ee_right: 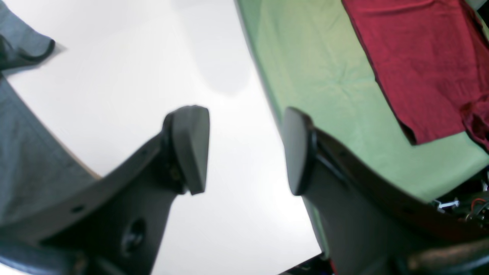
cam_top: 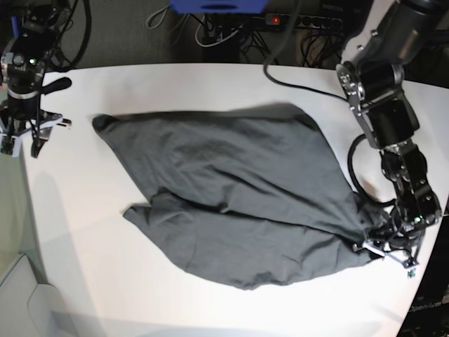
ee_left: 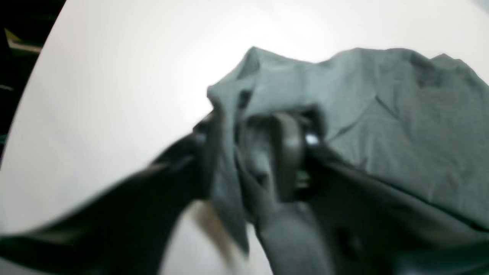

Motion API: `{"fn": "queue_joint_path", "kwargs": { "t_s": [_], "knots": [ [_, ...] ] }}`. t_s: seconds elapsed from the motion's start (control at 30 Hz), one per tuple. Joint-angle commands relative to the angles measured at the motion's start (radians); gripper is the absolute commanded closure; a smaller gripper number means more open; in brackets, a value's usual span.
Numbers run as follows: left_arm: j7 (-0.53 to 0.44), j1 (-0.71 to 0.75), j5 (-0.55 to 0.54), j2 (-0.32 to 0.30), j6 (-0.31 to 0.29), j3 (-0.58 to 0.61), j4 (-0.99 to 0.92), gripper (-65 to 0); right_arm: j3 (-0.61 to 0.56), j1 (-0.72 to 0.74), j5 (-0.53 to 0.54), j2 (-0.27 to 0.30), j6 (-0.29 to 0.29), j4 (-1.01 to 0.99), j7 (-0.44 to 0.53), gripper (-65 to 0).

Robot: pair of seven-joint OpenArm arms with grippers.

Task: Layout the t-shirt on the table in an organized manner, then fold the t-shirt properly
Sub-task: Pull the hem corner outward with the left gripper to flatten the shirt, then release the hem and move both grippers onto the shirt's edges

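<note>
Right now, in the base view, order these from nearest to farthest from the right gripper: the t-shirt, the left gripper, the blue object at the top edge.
From the right gripper, at the table's left edge:
1. t-shirt, its corner just to the side, mid-table.
2. blue object, beyond the table's far edge.
3. left gripper, across the table, at the shirt's opposite corner.

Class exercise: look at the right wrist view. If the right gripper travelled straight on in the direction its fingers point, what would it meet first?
Most likely the bare white table, near its edge. The right gripper is open with nothing between its fingers. The t-shirt lies off to one side, the green sheet to the other. Depth is uncertain.
</note>
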Motion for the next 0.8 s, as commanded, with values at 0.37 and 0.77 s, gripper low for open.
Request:
{"fn": "queue_joint_path", "kwargs": {
  "t_s": [0.37, 0.77],
  "knots": [
    [-0.051, 0.045, -0.015, 0.015, 0.001, 0.007, 0.113, -59.0, -0.097, -0.010, 0.002, 0.012, -0.005, 0.023, 0.024, -31.8],
    [-0.246, -0.093, -0.012, 0.104, 0.001, 0.198, -0.237, -59.0, -0.379, -0.062, 0.002, 0.018, -0.005, 0.028, 0.024, -32.1]
  ]
}}
